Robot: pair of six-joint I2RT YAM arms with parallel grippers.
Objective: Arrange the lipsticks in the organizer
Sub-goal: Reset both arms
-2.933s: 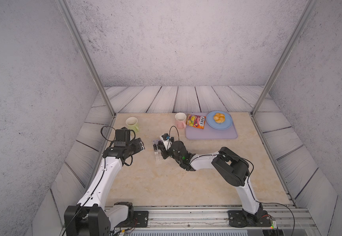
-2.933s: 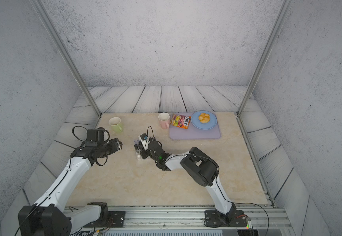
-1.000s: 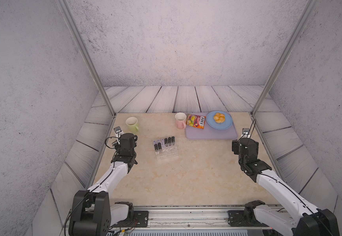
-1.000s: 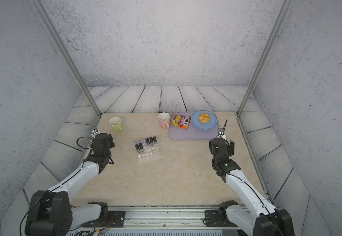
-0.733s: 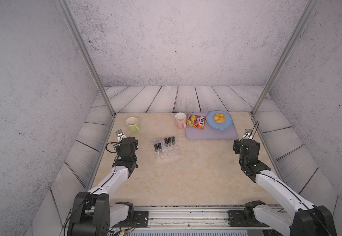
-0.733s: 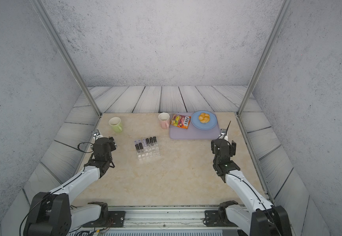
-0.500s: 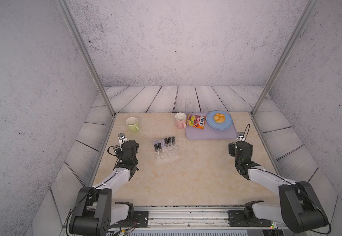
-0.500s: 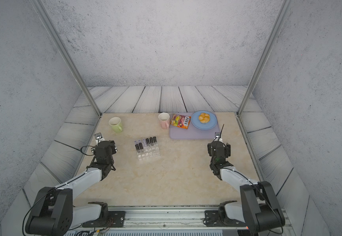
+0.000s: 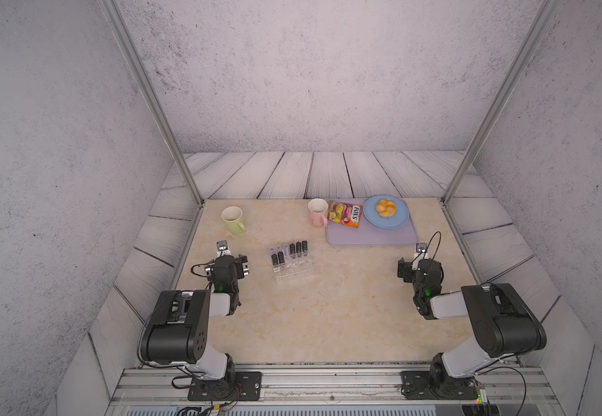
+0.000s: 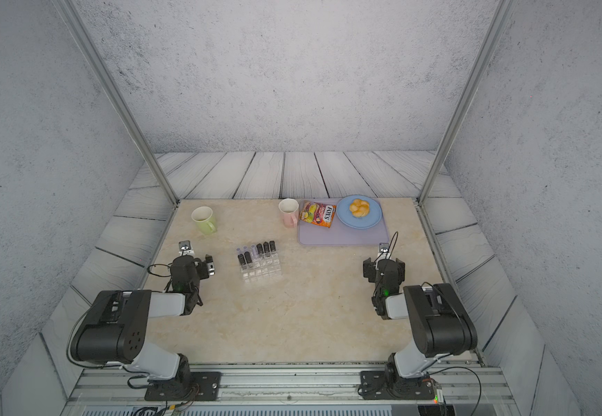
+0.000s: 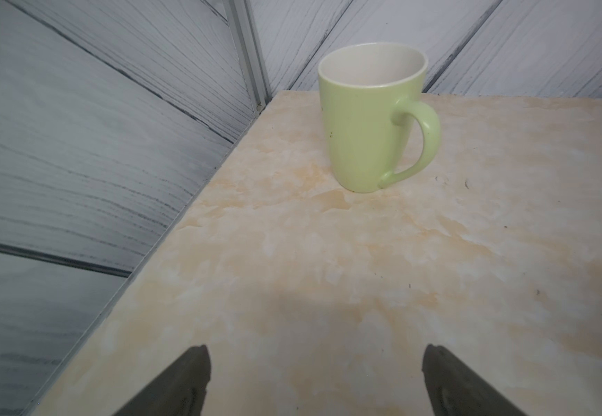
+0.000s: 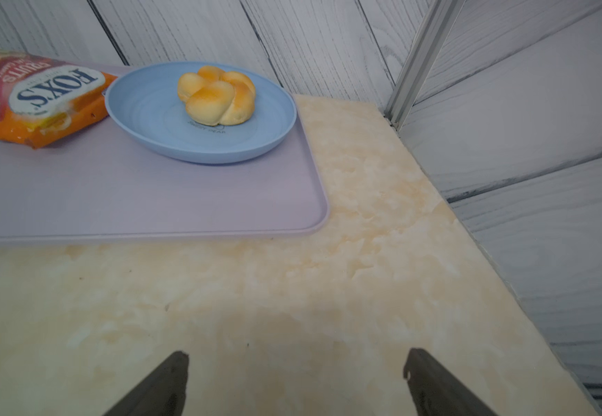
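Your organizer (image 9: 294,270) sits on the table (image 9: 328,317) a little left of centre, visible in both top views (image 10: 261,270). The lipsticks (image 9: 289,252) stand upright in its far compartments: three lilac and three black along the farthest row, and two more black in the next row at the left end (they are small from up there, so exact compartments are hard to call).

Your left gripper (image 9: 226,265) is low over the left side of the table, well apart from the organizer and pointing towards the green mug (image 9: 232,219). In the left wrist view its fingers (image 11: 191,378) are spread wide, with only bare tabletop between them. The mug (image 11: 364,126) stands upright ahead, near the table's far left corner.

Your right gripper (image 9: 414,268) is low near the right edge, just short of the near right corner of the lilac mat (image 9: 371,236). In the right wrist view its fingers (image 12: 169,381) are likewise spread wide over bare tabletop. Neither gripper touches the surface.

On the mat rests a blue plate (image 9: 398,219) carrying a bun (image 9: 385,208), with an orange snack packet (image 9: 344,214) lying against the plate's left rim. A pink mug (image 9: 317,212) stands upright just beside the mat's far left corner.
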